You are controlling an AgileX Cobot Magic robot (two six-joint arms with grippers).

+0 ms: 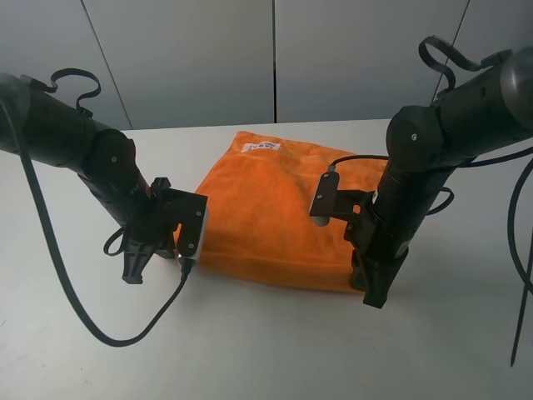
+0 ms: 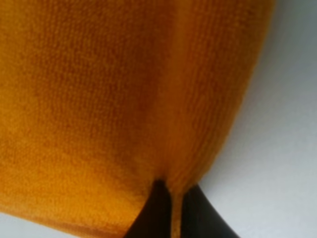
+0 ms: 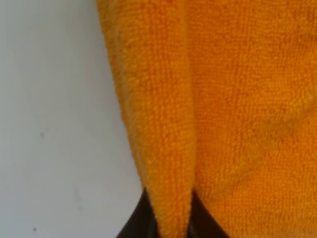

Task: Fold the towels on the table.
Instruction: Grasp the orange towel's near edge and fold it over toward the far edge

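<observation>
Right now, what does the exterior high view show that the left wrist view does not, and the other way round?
Only the exterior high view shows the whole towel lying on the table, its white label at the far edge, and the right gripper at the near right corner. Only the left wrist view shows, close up, the left gripper shut on a thin fold of the cloth at its edge. Both views show the orange towel and the white table beside it.
</observation>
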